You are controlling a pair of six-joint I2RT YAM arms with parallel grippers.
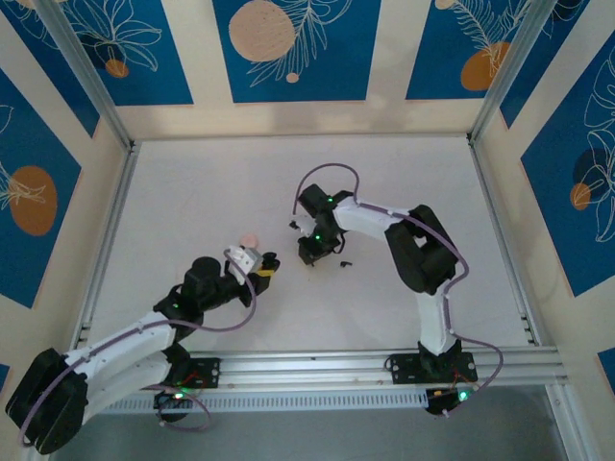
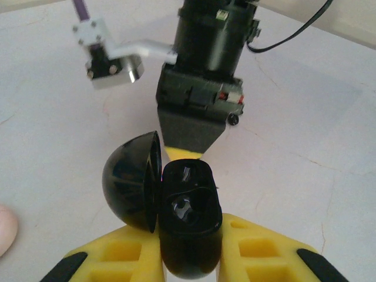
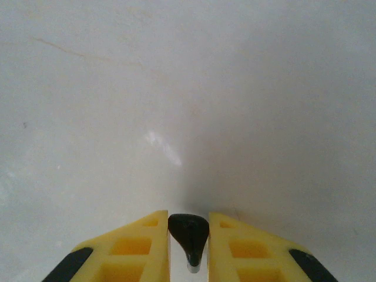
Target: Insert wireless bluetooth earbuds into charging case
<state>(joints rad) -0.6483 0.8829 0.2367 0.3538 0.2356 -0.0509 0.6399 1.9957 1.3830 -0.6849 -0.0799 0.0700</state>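
My left gripper is shut on a black charging case, held between its yellow fingers with the round lid swung open to the left. The case's inner wells look dark and glossy. My right gripper points down at the table just right of the case and is shut on a black earbud. In the left wrist view the right gripper hangs right behind the open case. A small dark piece lies on the table beside the right gripper.
A pale pink rounded piece lies on the white table just behind the left gripper. Metal rails frame the table on both sides, and a rail runs along the near edge.
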